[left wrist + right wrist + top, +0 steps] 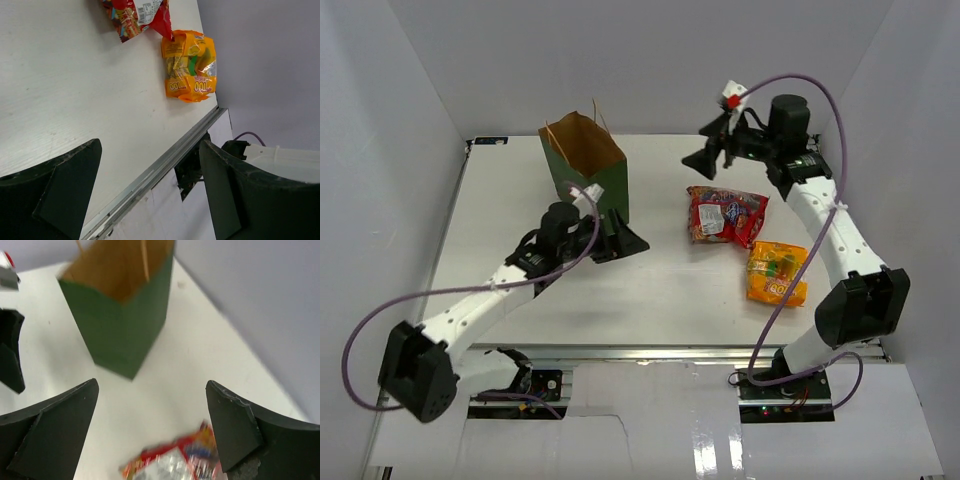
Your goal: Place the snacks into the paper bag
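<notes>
R tool open | L tool open, maybe touching paper bag

**Cropped edges, a blurred packet, a covered corner**

In the left wrist view the large red bag runs off the top edge, so only part of it shows. The left gripper is cut by the bottom edge on both sides. In the right wrist view the red bag is smeared with blur and cropped at the bottom edge, and its print cannot be read. There the paper bag loses its far rim and the tops of its handles past the top edge. From above, the left gripper covers the paper bag's near right bottom corner. The bag's inside floor is out of sight behind its near wall, and the lettering on the orange bag is too small to read.
</notes>
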Tool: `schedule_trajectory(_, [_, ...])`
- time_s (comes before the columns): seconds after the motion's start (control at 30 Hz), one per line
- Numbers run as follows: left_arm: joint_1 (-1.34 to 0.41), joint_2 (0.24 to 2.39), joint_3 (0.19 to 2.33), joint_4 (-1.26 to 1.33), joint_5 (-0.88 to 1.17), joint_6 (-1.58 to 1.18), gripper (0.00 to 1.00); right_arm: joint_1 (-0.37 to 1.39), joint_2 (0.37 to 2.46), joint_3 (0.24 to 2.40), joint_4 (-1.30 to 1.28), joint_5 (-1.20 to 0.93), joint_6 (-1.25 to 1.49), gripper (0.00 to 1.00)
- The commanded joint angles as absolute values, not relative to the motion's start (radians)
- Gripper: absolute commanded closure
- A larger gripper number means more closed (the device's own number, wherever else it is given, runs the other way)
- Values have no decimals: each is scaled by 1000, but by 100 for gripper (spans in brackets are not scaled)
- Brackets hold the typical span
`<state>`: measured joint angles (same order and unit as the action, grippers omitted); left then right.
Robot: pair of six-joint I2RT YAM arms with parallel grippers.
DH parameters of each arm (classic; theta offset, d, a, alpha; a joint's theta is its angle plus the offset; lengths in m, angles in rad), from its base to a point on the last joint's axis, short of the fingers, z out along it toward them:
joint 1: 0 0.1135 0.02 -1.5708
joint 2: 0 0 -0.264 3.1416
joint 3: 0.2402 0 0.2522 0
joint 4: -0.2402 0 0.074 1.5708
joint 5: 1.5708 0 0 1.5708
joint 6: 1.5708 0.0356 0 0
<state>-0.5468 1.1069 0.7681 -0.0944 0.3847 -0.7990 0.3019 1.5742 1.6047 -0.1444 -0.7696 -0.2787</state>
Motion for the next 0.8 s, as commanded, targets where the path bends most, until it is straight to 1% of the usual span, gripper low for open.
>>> schedule_trajectory(0.0, [-627,1277,908,-32,319,-769,9,151,1504,1423,-296,-888,-296,6])
schedule_trajectory(0.03, [-640,1384,942,-25,307,-764,9,118,1479,1334,-316,-894,-313,6])
schedule_trajectory(0.1, [-673,1497,1070,-20,295,-737,9,31,1412,1251,-369,-891,-371,6])
schedule_trajectory(0.13, [-686,1607,1118,-23,288,-729,9,12,1387,1173,-379,-891,-388,6])
schedule_trajectory(0.17, [-702,1661,1165,-28,282,-726,9,-50,1365,1136,-382,-891,-400,6])
schedule_trajectory(0.2, [-707,1714,1258,-29,285,-721,9,-72,1323,1103,-385,-891,-422,6])
schedule_trajectory(0.23, [-712,1765,1303,-40,284,-718,9,-87,1304,1076,-390,-893,-431,6])
schedule_trajectory(0.27, [-716,1860,1348,-51,281,-716,9,-113,1274,1033,-390,-890,-439,6])
schedule_trajectory(0.3, [-715,1903,1427,-64,282,-716,9,-121,1261,1017,-390,-887,-449,6])
schedule_trajectory(0.4, [-716,2043,1561,-83,272,-706,8,-141,1241,991,-391,-882,-457,5])
schedule_trajectory(0.53, [-716,2176,1704,-83,299,-677,8,-149,1246,994,-388,-887,-463,5])
schedule_trajectory(0.57, [-715,2201,1729,-86,308,-683,7,-150,1250,1000,-387,-890,-463,5])
schedule_trajectory(0.6, [-716,2242,1752,-97,316,-687,4,-150,1255,1002,-387,-891,-463,5])
schedule_trajectory(0.63, [-715,2261,1790,-103,321,-692,4,-150,1258,1003,-387,-891,-463,5])
schedule_trajectory(0.77, [-716,2313,1812,-101,325,-735,4,-152,1272,1012,-385,-894,-466,5])
